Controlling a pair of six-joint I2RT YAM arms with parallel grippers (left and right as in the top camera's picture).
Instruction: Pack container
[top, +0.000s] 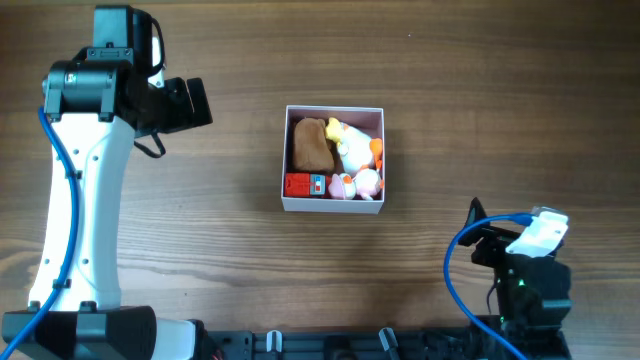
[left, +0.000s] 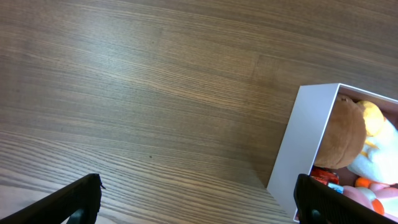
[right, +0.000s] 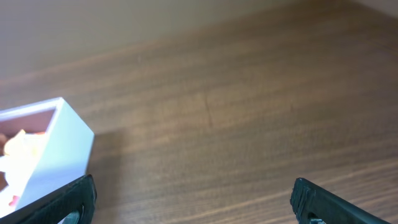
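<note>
Item 1. Container: square shallow box, white outside, pink inside, no lid. It stands flat near the middle of the wooden counter, between the two arms and touching neither.

Contents, all inside the walls:
- brown soft toy, far-left part;
- white and yellow duck-like soft toy, just beside the brown one, toward the far-right corner;
- red block toy, near-left corner;
- small pink toy, near-right part, touching the red block's neighbour piece.

Item 2. Left tool: fingers set wide apart, nothing between them but bare counter. It is raised above the counter, to the left of the container and apart from it. In the left wrist view the box's white wall sits just inside the right-hand finger.

Item 3. Right tool: fingers likewise spread wide, holding nothing. The arm is folded at the near-right edge, well apart from the container. One white corner of the box shows at the left of the right wrist view.
</note>
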